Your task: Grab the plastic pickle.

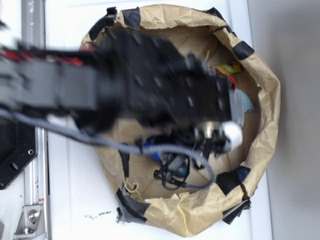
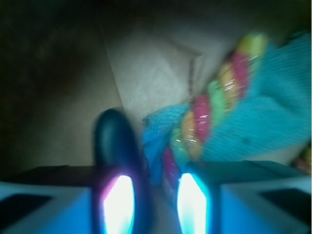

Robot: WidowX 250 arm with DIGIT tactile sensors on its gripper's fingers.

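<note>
The plastic pickle (image 2: 116, 146), a dark glossy oblong with a rounded far end, lies on the brown paper floor of the paper bag (image 1: 265, 130), its long axis running roughly away from the camera in the wrist view and so roughly in line with the fingers rather than across them. Its near end sits at the inner edge of the left fingertip (image 2: 117, 202), overlapping that finger rather than resting centred in the gap; most of the gap lies to the pickle's right. The gripper (image 2: 153, 204) is spread apart with nothing between its fingers, and no contact with the pickle can be confirmed through the blur. Just beside the pickle on the right lie the teal cloth (image 2: 273, 112) and, on top of it, the multicoloured rope (image 2: 214, 107), whose near end reaches toward the right fingertip (image 2: 191, 202). Judged from this layout, the grasp turns on a small sideways shift toward the pickle, so that the jaws straddle its width and exclude the rope. In the exterior view the arm (image 1: 150, 85) reaches across the bag's mouth, hiding the pickle; the taped rim and parts of the bag's floor and walls show around the arm.
</note>
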